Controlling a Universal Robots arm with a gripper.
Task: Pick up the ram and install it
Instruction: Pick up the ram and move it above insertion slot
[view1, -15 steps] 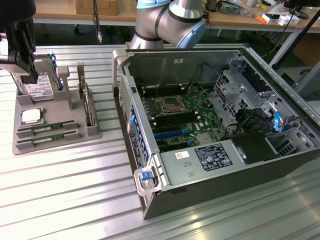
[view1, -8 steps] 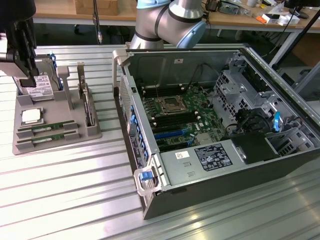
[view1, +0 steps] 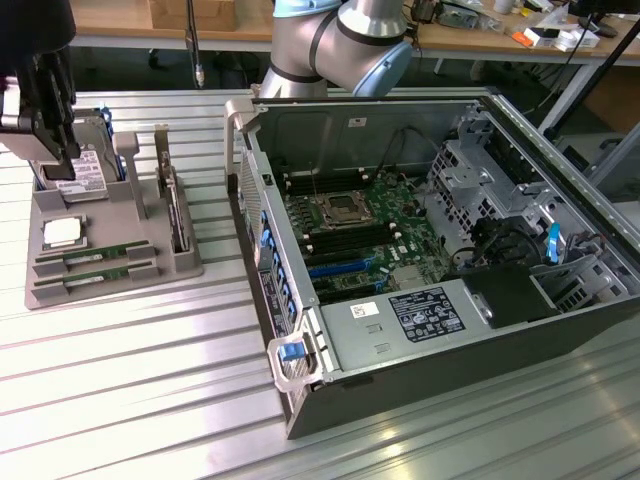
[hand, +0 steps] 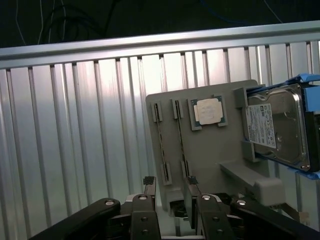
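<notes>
- Gripper (hand: 171, 191): the fingers (hand: 150, 186) stand well apart and hold nothing. It hangs over the near edge of the tray, touching no part.
- Tray (hand: 210, 150): a grey moulded holder lying on the ribbed metal table (hand: 75, 130).
- Ram (hand: 160, 142): a thin green stick set on edge in a narrow slot of the tray. A second stick (hand: 181, 142) sits in the parallel slot just beside it. The open fingers are roughly in line with the two slots.
- Handling (a judgement): the ram is probably light and stiff, but brittle if bent, and its chips and contact edge are best left untouched. The free long edge is the likely place to grip, pinched across the board's thin faces, as the slot walls cover the ends.
- Processor chip (hand: 207, 111): square and silver, in its own recess beyond the sticks.
- Hard drive (hand: 277, 125): grey with a white label, propped on edge at the tray's far side. Part of it is cut off in the wrist view.
- Computer case (view1: 450, 390): open, well apart from the tray, toward the exterior view's right.
- Motherboard (view1: 350, 230): the long memory slots (view1: 335, 268) are visible, but I cannot tell which are filled.
- Hidden: the lower edges of the sticks, and how firmly the slots hold them.
</notes>
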